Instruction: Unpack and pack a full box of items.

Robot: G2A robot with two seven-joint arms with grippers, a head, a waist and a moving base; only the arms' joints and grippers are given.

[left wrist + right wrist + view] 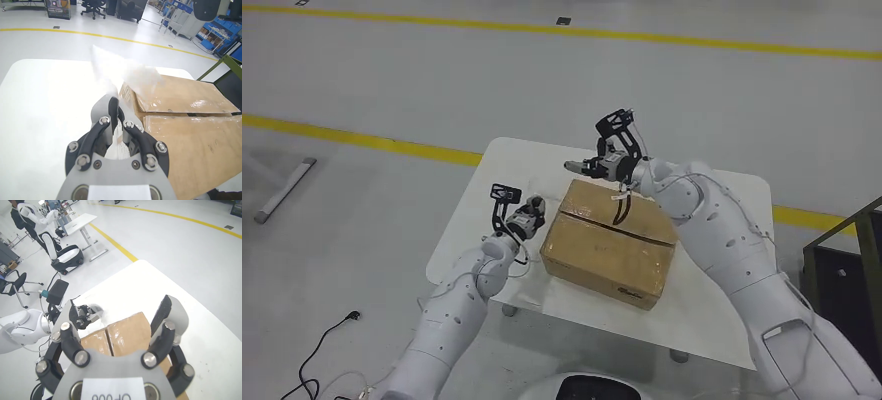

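A brown cardboard box (607, 245) sits on the white table (712, 300), its taped top flaps lying nearly flat with a narrow gap between them (208, 114). My left gripper (115, 100) is beside the box's left side, shut on a white printed packet (121, 75) that sticks out past the fingertips and looks blurred. In the top view the left gripper (532, 212) is level with the box top. My right gripper (119, 311) hangs open over the box's far corner (124, 328), nothing between its fingers. The top view shows the right gripper (580, 167) at the box's far-left corner.
A green metal frame (842, 260) stands off the table's right side. Bare table surface lies left of the box (47, 94) and beyond it (151, 285). A yellow floor line (342, 135) runs behind the table. Another robot (45, 237) and a desk are far off.
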